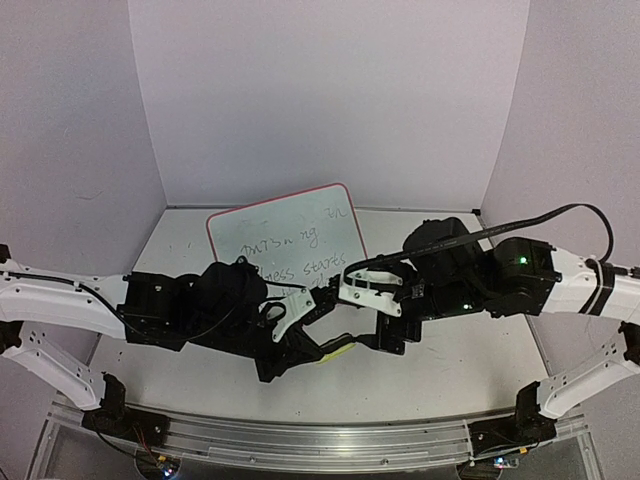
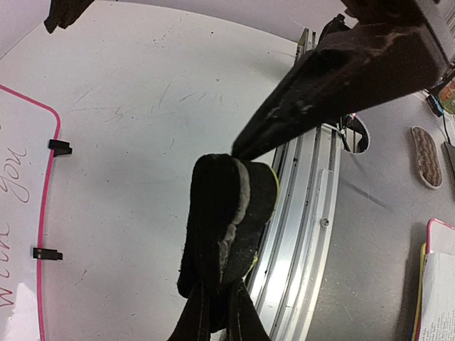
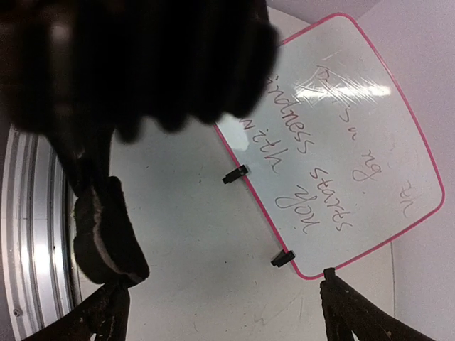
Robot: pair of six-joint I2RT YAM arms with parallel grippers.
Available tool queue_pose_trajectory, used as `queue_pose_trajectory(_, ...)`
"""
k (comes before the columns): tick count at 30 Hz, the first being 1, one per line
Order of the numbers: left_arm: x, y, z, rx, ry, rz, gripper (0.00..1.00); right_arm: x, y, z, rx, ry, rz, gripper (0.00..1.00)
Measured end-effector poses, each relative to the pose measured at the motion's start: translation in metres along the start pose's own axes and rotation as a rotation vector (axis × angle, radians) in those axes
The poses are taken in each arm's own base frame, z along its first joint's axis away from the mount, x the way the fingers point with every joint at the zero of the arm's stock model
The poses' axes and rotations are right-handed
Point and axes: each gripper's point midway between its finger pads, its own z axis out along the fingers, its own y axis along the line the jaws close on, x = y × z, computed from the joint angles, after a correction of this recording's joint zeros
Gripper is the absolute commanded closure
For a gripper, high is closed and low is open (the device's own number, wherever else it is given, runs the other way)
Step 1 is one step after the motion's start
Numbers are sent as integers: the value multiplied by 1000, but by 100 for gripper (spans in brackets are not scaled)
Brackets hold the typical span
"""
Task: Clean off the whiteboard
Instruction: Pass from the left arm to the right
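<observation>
- The left gripper [image 2: 217, 302] is clenched on the lower end of a black eraser [image 2: 224, 206] with a yellow edge. The eraser stands up out of the fingers, above the table [image 2: 142, 106].
- The right gripper [image 3: 222, 284] is released. Its two fingers are spread wide and nothing sits between them.
- In the left wrist view, one dark finger [image 2: 341, 78] of the right gripper reaches in from the upper right. Its tip is right at the top of the eraser, but whether they touch cannot be told.
- In the right wrist view, the eraser hangs just past the right gripper's left-hand finger, off to one side of the open gap.
- The whiteboard [image 3: 334, 135] stands on the table ahead of the right gripper, past its fingertips, with its pink frame and two small black feet [image 3: 234, 174] facing the gripper.
- Reddish-purple handwriting covers the whiteboard.
- From the left gripper, the whiteboard is off to the side and apart from the eraser.
- A metal rail [image 2: 298, 213] runs just beside the eraser, on the side away from the whiteboard.
</observation>
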Motion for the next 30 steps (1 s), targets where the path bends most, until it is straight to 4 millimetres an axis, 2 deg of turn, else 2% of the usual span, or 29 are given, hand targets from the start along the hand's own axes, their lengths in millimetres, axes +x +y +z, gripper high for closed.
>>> queue_pose_trajectory(10,-9,-5,-13,29,-36,19,100,-20,24,-27,-144,-142,-76,14)
queue_pose_trajectory(17,-9,-9,-13,50,-33,20,100,-15,42,-8,-217,-150,-91,23)
queue_pose_trajectory(22,-9,-10,-13,57,-32,20,100,-18,49,6,-250,-157,-100,37)
queue_pose_trajectory(26,-9,-10,-13,58,-32,20,100,-24,54,8,-269,-197,-103,60)
queue_pose_trajectory(30,-8,-11,-13,61,-31,20,100,-25,60,9,-295,-219,-100,67)
